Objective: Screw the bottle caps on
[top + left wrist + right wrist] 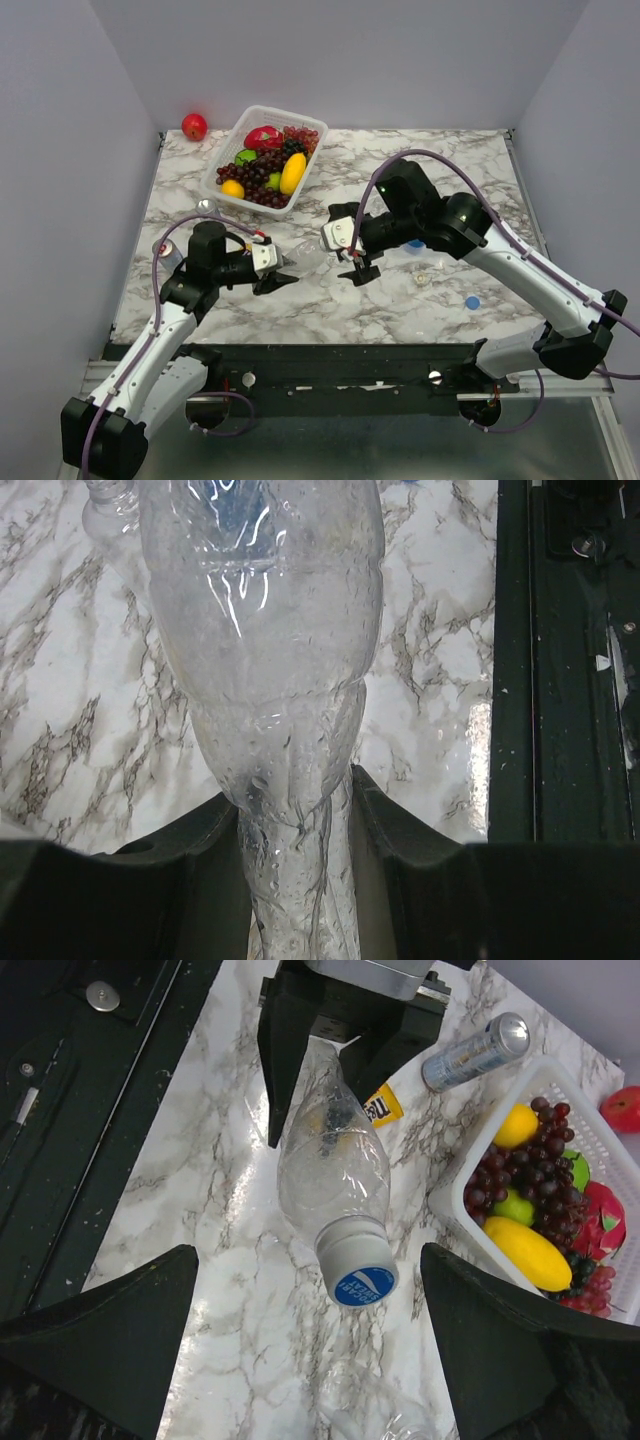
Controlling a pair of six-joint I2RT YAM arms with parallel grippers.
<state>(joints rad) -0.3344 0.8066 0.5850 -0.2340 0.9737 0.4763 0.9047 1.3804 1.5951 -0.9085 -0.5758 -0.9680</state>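
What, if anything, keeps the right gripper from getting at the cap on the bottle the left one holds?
Probably nothing, so yes. The right gripper is open, and the blue-and-white cap sits straight ahead between its fingers with nothing else there. The left gripper holds the bottle, cap end toward it.

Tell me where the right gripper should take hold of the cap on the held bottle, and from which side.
Grip the cap by its pale side wall, coming straight in from the cap end. The left gripper holds the bottle by its far end, so the cap's blue-and-white top faces the open right gripper, whose fingers stand either side.
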